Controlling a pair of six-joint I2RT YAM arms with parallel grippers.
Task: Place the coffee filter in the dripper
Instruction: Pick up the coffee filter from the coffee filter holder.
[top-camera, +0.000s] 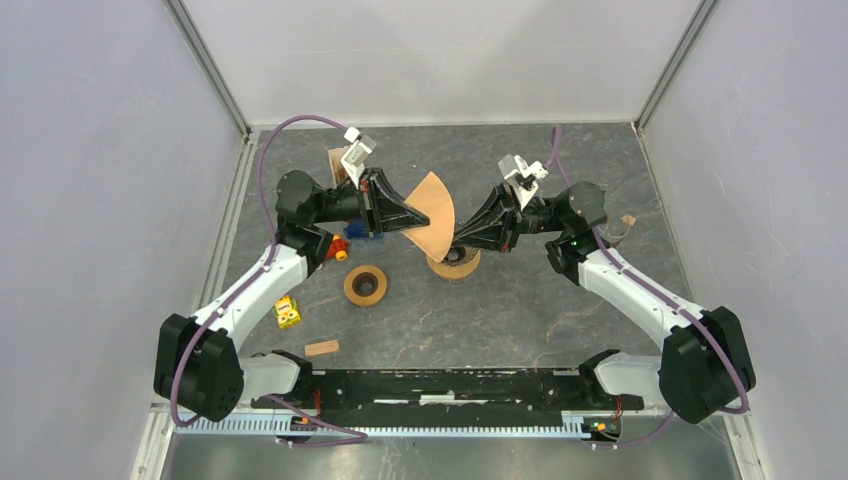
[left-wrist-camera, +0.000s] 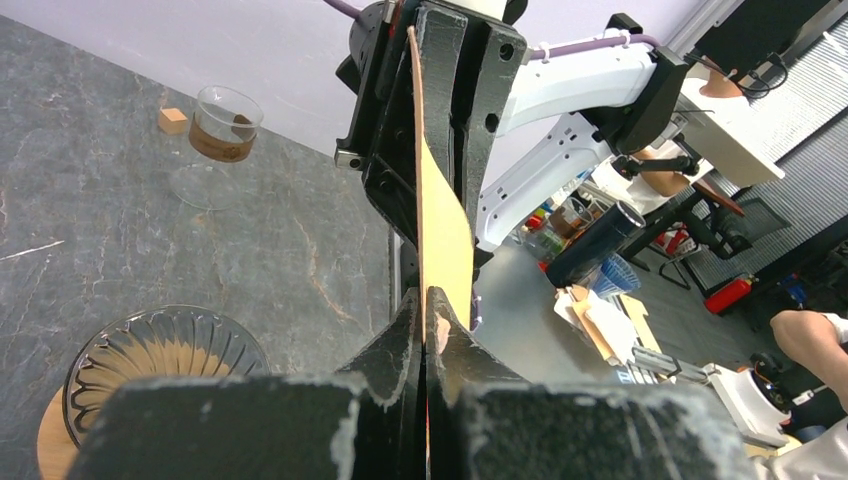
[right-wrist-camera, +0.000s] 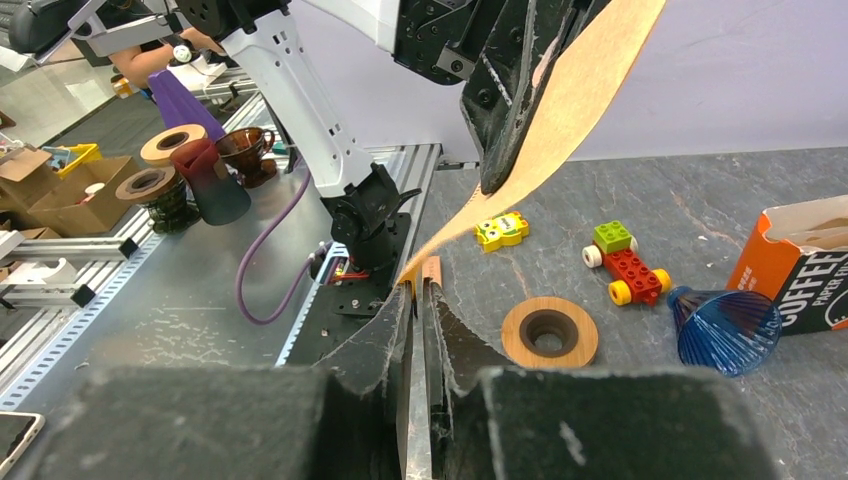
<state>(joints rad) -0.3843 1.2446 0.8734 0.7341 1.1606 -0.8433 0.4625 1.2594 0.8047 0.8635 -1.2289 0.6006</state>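
The brown paper coffee filter (top-camera: 434, 212) hangs edge-up in the air between both arms. My left gripper (top-camera: 417, 226) is shut on its left side; in the left wrist view the filter (left-wrist-camera: 442, 232) rises straight out of the left gripper (left-wrist-camera: 427, 300). My right gripper (top-camera: 463, 238) stands at the filter's lower right corner. In the right wrist view the right gripper (right-wrist-camera: 418, 290) has a narrow gap between its jaws, with the filter's (right-wrist-camera: 560, 110) corner at its left fingertip. The glass dripper (top-camera: 453, 263) on its wooden base sits on the table just below the filter; the dripper (left-wrist-camera: 165, 350) shows empty.
A wooden ring (top-camera: 365, 286), a red brick car (top-camera: 338, 247), a yellow toy (top-camera: 288, 312) and a small wood block (top-camera: 321, 348) lie left of the dripper. A blue dripper (right-wrist-camera: 725, 325) and an orange filter box (right-wrist-camera: 800, 265) stand behind them. A glass cup (left-wrist-camera: 220, 135) stands far right.
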